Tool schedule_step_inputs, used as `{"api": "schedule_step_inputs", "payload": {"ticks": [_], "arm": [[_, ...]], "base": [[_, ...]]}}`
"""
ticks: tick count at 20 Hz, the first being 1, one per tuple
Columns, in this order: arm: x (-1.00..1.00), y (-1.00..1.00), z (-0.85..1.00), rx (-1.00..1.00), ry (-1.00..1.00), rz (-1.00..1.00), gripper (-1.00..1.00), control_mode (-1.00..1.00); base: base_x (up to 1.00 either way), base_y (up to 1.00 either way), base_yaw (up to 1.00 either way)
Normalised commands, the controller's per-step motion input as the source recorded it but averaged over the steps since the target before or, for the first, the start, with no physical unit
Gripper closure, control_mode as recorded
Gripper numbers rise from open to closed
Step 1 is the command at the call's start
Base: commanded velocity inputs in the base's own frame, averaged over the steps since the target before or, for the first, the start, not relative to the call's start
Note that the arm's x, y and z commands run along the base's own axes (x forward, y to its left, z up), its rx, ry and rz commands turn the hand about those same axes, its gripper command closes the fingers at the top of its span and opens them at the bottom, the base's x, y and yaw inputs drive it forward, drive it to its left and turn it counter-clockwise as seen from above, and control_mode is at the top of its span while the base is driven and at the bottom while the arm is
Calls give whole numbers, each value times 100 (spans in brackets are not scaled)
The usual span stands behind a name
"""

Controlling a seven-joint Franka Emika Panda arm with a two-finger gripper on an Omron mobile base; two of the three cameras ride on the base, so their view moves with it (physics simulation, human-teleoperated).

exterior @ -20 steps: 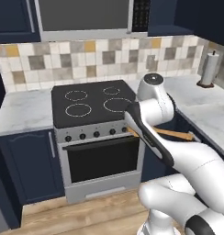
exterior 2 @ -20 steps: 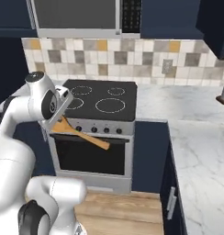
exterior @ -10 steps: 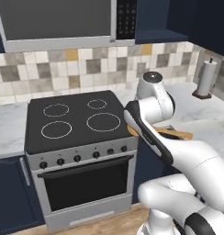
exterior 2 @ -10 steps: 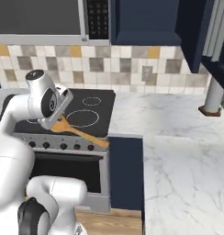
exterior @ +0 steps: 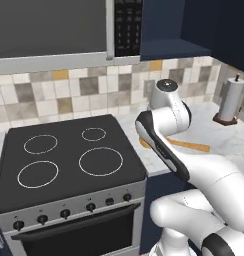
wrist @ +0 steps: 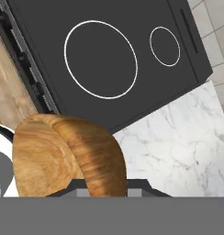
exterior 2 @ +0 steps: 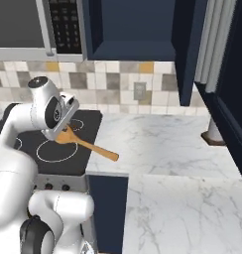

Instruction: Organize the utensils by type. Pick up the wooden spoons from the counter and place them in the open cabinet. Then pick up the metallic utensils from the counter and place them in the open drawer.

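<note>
- My fingers (exterior 2: 65,133) are closed on the wooden spoon (exterior 2: 88,145); they hold it at its bowl end, and the orange-brown handle runs out from them, slanting down and away toward the worktop (exterior 2: 162,149) side; in the right base view the handle tip hangs past the seam between the stovetop (exterior 2: 63,149) and the marble, over the marble.
- In the hand view the bowl of the spoon (wrist: 68,158) sits pressed right against my fingers, broad and close; beyond it lie the black stovetop (wrist: 104,55) and a corner of the white worktop (wrist: 178,142); the spoon is carried in the air and touches neither.
- The relation the next move turns on, as I judge it: the open cabinet (exterior 2: 135,30) lies well above my fingers and off toward the handle side, over the marble; the spoon's long axis lies low and slanted, so I expect I must lift and swing it handle-first, or turn my wrist, to get it through the opening without the handle catching the cabinet floor or the open door (exterior 2: 190,49).
- The cabinet interior looks dark, and I cannot tell whether anything lies on its shelf; a paper towel roll (exterior: 229,100) stands on the worktop far beyond my fingers, well apart from the path.
- From the left base view the handle (exterior: 186,145) pokes out past my arm over the marble; I make out no metallic utensils or drawer from here, so that half of the job is not yet begun as far as I can judge.
</note>
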Motion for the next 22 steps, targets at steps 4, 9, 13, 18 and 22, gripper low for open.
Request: {"api": "schedule_step_inputs", "payload": {"ticks": [4, 9, 13, 18, 22], "arm": [[0, 0, 0, 0, 0, 0, 100, 100], [0, 0, 0, 0, 0, 0, 100, 100], [0, 0, 0, 0, 0, 0, 100, 100], [0, 0, 0, 0, 0, 0, 100, 100], [0, 0, 0, 0, 0, 0, 100, 100]], "base": [[64, -35, -2], [12, -5, -1], [0, 0, 0], [0, 0, 0], [0, 0, 0]]}}
